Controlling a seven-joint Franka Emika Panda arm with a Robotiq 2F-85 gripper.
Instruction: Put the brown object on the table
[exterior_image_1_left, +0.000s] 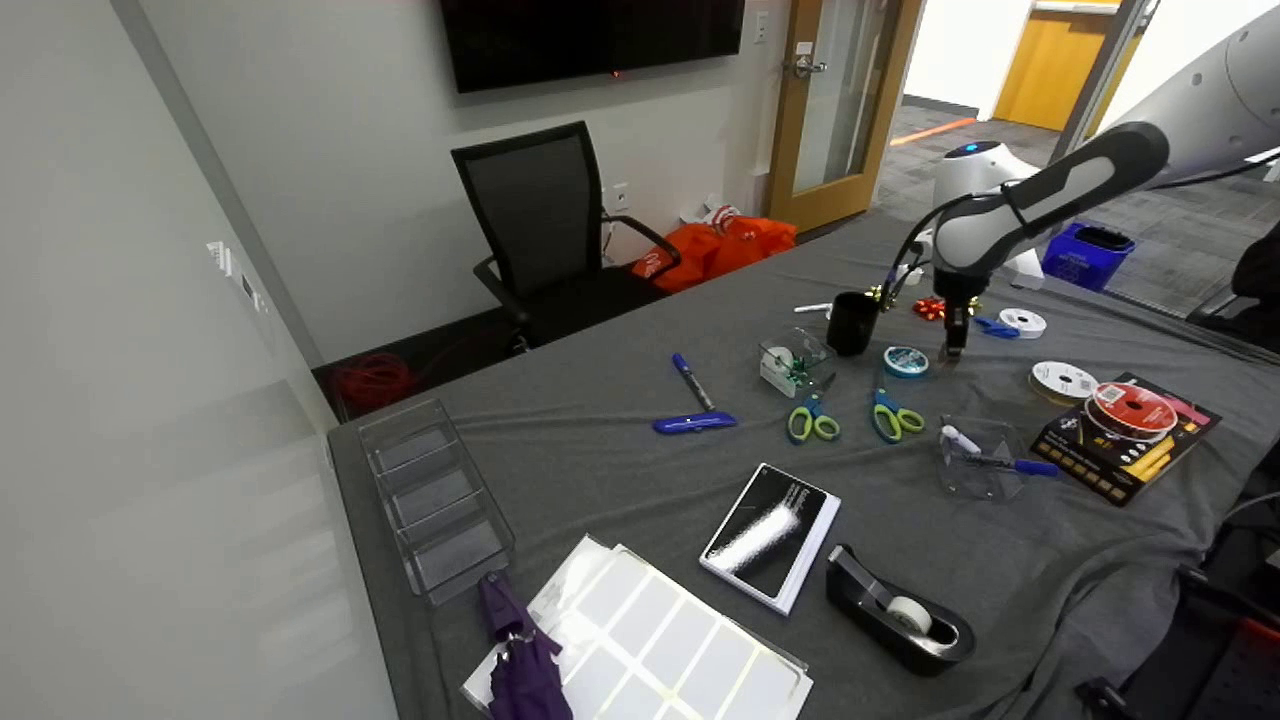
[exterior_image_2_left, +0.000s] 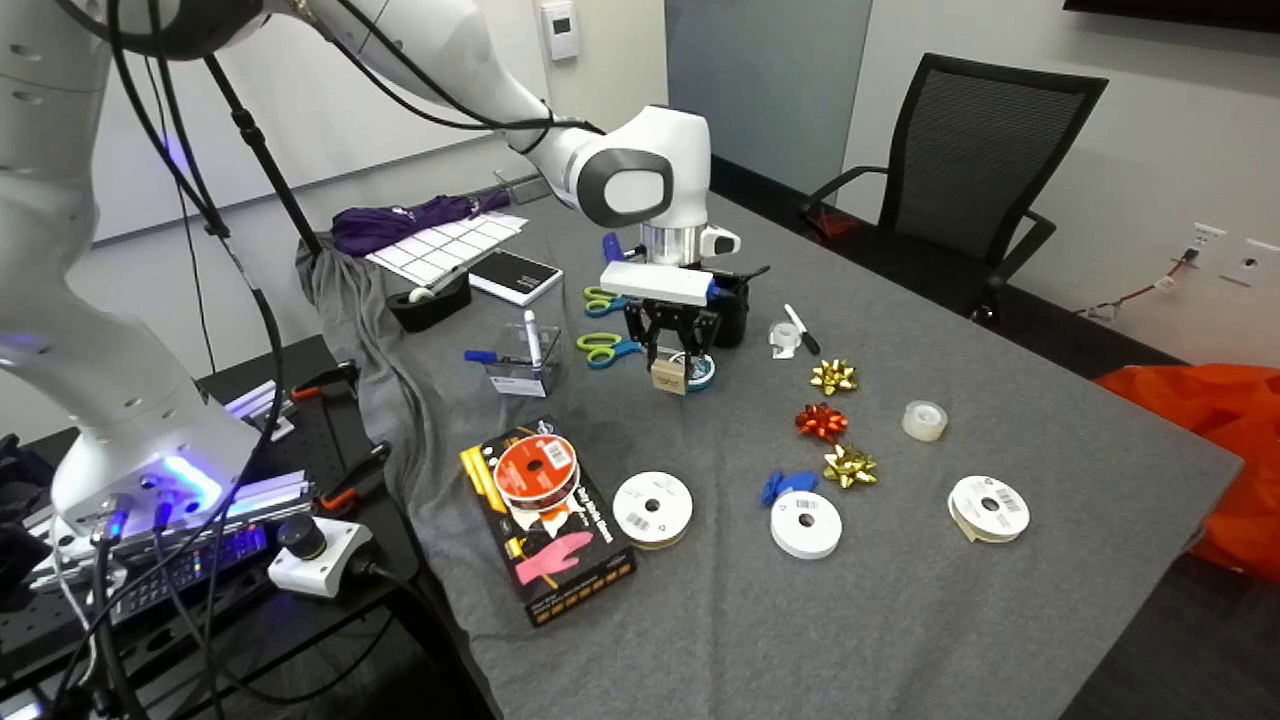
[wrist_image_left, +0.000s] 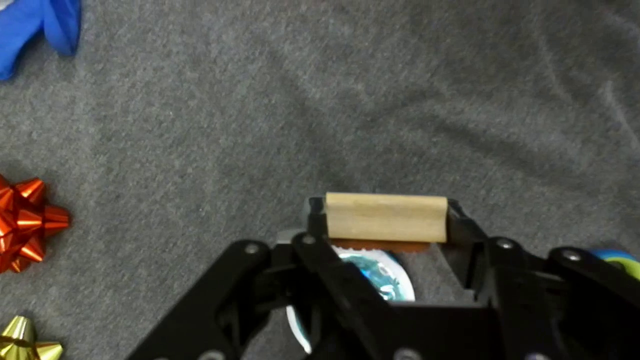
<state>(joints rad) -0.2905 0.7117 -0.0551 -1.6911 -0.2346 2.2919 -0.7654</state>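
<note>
The brown object is a small light-wood block (wrist_image_left: 386, 217) with a reddish-brown underside. It spans the gap between the two black fingers of my gripper (wrist_image_left: 384, 222) and touches both in the wrist view. In both exterior views the block (exterior_image_2_left: 668, 376) (exterior_image_1_left: 950, 356) sits at the fingertips of the gripper (exterior_image_2_left: 670, 362) (exterior_image_1_left: 956, 342), low over the table. I cannot tell whether its underside touches the cloth. The table (exterior_image_2_left: 880, 610) is draped in dark grey cloth, also seen in the wrist view (wrist_image_left: 200, 125).
A teal ribbon spool (wrist_image_left: 385, 275) lies right beside the block, partly under the gripper in the wrist view. A black cup (exterior_image_1_left: 853, 325) and green-handled scissors (exterior_image_1_left: 895, 416) stand close by. A red bow (exterior_image_2_left: 821, 422), clear pen holder (exterior_image_2_left: 520, 360) and glove box (exterior_image_2_left: 550, 560) lie around.
</note>
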